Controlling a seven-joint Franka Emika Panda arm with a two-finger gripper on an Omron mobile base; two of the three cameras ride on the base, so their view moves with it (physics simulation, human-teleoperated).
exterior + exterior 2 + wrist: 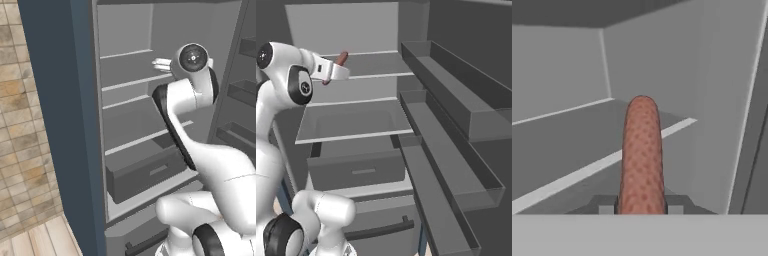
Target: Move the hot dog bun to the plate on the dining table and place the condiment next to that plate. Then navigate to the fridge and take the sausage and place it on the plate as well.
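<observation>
The fridge (130, 125) stands open, its grey shelves bare and its door bins (456, 130) swung out toward three o'clock in the right base view. The white arm (200, 150) rises from the lower right of the left base view, bends at a dark elbow joint, and reaches into the upper part of the cabinet, where the gripper (161, 65) points toward nine o'clock over an upper shelf (135, 82). In the right base view the same arm climbs from the lower left and the gripper (336, 69) extends toward between three and four o'clock at the level of the upper shelf (371, 65). The sausage (342, 59), reddish-brown, projects from the finger ends at a slant, its free tip uppermost, raised off the shelf. In the hand view the sausage (642, 155) runs from six o'clock toward twelve o'clock along the middle of the picture, its speckled skin plain, with the two small grey fingertips (606, 206) pressed against its base on either side: the jaws are clamped on the sausage. Behind it lie the shelf surface, its pale front edge and the grey back wall of the cabinet. Below the shelves a closed drawer (145, 175) with a flat handle sits at the bottom of the cabinet. Beside the fridge at nine o'clock in the left base view stand a dark blue panel (60, 100) and a tan tiled wall (20, 125).
</observation>
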